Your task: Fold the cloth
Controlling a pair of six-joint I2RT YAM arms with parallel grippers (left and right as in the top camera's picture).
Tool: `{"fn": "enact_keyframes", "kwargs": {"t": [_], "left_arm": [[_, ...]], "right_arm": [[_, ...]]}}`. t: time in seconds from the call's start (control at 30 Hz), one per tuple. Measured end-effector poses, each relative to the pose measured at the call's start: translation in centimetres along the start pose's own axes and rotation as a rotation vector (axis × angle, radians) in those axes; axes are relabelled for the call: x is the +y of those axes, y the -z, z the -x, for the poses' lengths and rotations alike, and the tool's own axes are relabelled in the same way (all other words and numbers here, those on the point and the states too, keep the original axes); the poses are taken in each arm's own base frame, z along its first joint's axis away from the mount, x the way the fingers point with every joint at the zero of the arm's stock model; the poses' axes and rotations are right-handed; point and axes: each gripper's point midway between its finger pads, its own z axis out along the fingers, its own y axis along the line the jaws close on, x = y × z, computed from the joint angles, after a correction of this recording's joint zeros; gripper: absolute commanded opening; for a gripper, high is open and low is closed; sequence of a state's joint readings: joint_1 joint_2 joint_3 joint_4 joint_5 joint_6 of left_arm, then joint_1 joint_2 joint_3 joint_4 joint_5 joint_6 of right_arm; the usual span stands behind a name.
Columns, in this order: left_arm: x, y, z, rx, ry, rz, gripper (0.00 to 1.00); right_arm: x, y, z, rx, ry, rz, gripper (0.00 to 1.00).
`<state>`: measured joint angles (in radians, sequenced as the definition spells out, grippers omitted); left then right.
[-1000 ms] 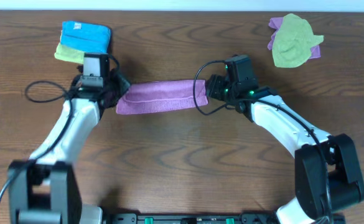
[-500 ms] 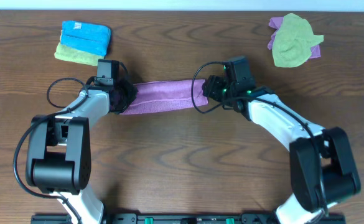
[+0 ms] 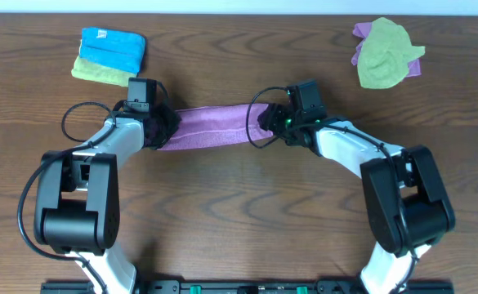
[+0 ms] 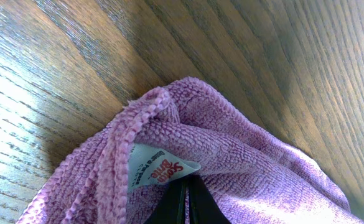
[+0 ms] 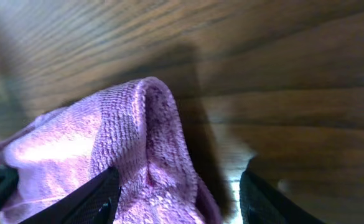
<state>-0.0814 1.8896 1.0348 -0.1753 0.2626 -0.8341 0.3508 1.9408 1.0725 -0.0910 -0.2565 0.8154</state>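
Right hand [image 3: 264,118] farther left, astride cloth [image 3: 214,126]

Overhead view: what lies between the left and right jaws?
Only the purple cloth, a folded strip reaching from left jaws to right jaws; the overhead view shows it.

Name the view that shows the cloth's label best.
Left wrist: the white label sits close up on the cloth, red print visible. Overhead shows the cloth only as a purple strip, no label; right wrist shows just its other end.
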Motion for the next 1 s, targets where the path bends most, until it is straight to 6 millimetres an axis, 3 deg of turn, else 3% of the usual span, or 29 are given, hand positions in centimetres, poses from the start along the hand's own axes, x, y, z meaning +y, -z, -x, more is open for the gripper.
{"fn": "enact_keyframes", "kwargs": {"t": [0.4, 0.83, 0.87, 0.97, 1.0], "left_arm": [[0.0, 0.0, 0.0, 0.000, 0.000, 0.000, 0.06], [0.0, 0.0, 0.0, 0.000, 0.000, 0.000, 0.06], [0.0, 0.0, 0.0, 0.000, 0.000, 0.000, 0.06], [0.1, 0.0, 0.0, 0.000, 0.001, 0.003, 0.06], [0.1, 0.0, 0.0, 0.000, 0.000, 0.005, 0.06]], "right_arm": [[2.1, -1.1, -0.7, 0.006, 0.003, 0.064, 0.64], [2.2, -1.6, -0.5, -0.004, -0.007, 0.069, 0.56], [2.4, -1.7, -0.4, -0.004, -0.011, 0.073, 0.47], [2.2, -2.3, -0.5, -0.001, -0.018, 0.070, 0.02], [2.0, -2.6, -0.6, 0.003, -0.020, 0.067, 0.01]]}}
